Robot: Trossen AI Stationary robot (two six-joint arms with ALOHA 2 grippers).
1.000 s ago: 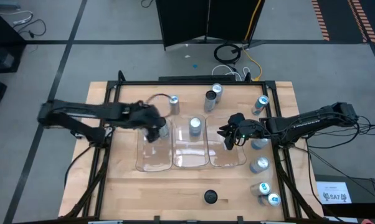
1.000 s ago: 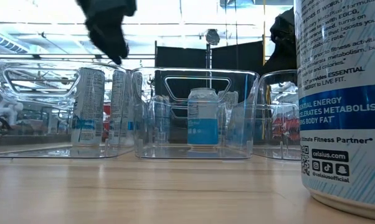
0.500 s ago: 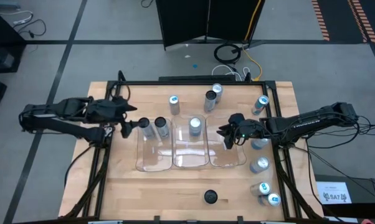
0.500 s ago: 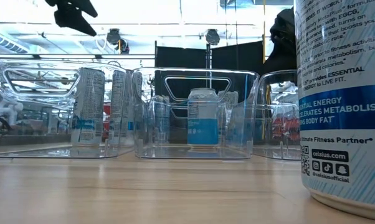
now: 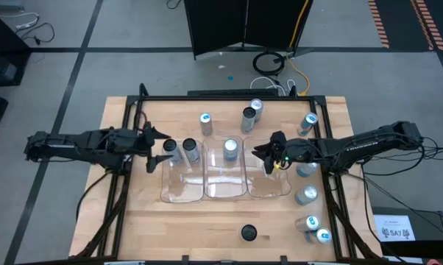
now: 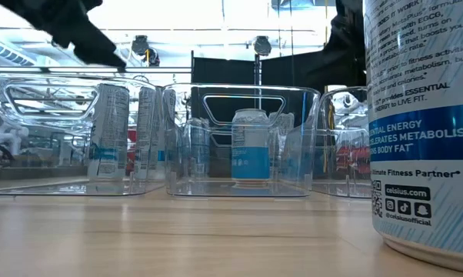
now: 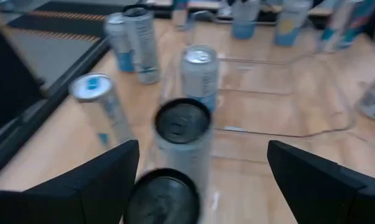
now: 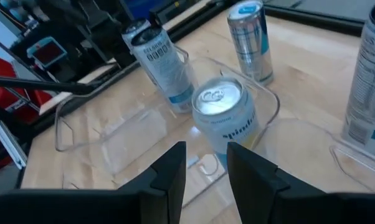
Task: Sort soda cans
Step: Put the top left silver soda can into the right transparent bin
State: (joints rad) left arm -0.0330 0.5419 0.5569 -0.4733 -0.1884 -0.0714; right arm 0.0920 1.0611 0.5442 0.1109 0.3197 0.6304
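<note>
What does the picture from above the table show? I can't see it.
Three clear trays sit mid-table: two cans in the left one, one in the middle. The open left gripper is beside them; the partly open right gripper is over the right tray. More cans stand around.

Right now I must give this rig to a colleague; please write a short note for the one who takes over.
Left claw: open, empty, beside the left tray.
Right claw: partly open, empty, above the right tray.
Done: two dark-topped cans stand in the left tray; one silver-topped can in the middle tray.
Left: right tray holds nothing; loose cans remain along the far edge, more cans at the right edge, one dark-topped can near the front.
</note>
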